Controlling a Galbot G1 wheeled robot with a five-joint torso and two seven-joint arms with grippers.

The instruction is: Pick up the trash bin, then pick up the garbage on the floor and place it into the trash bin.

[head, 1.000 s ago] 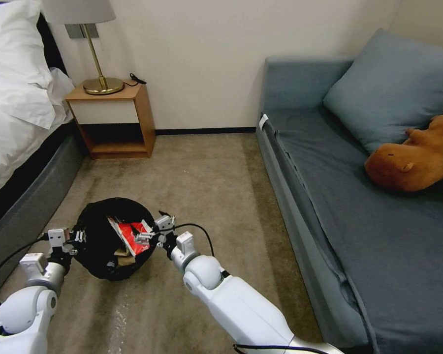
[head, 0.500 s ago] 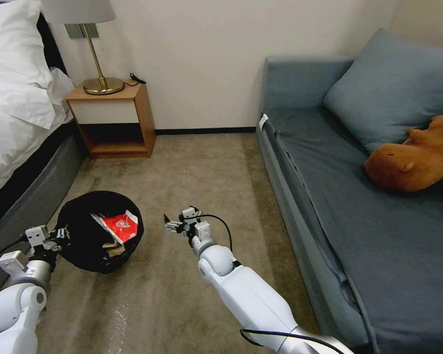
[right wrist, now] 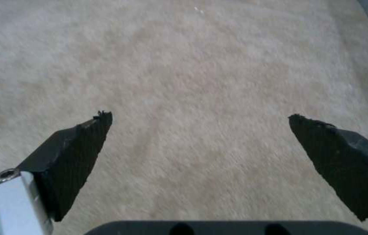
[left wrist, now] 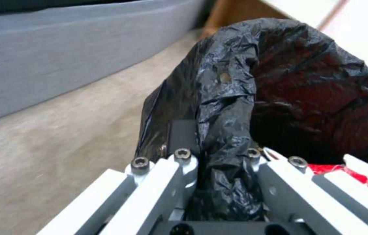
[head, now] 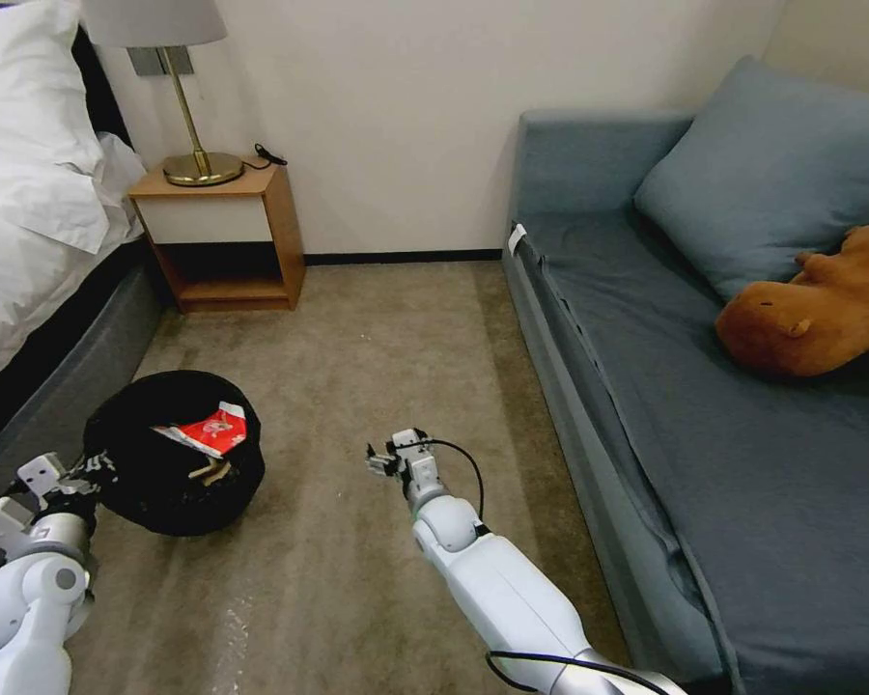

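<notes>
Flanking trash bin (head: 145, 483): bed (head: 39, 386), sofa (head: 705, 425).

The trash bin (head: 169, 454) hung above the floor (head: 357, 367) at the left, beside the bed (head: 29, 251), with garbage (head: 208, 431) inside it. The left end effector (head: 92, 466) was clamped on the bin's near-left rim. The right end effector (head: 377, 460) hung spread over bare floor, right of the bin. A nightstand (head: 224, 236) carrying a lamp (head: 179, 87) stood against the far wall; a sofa (head: 724, 415) ran along the right.
</notes>
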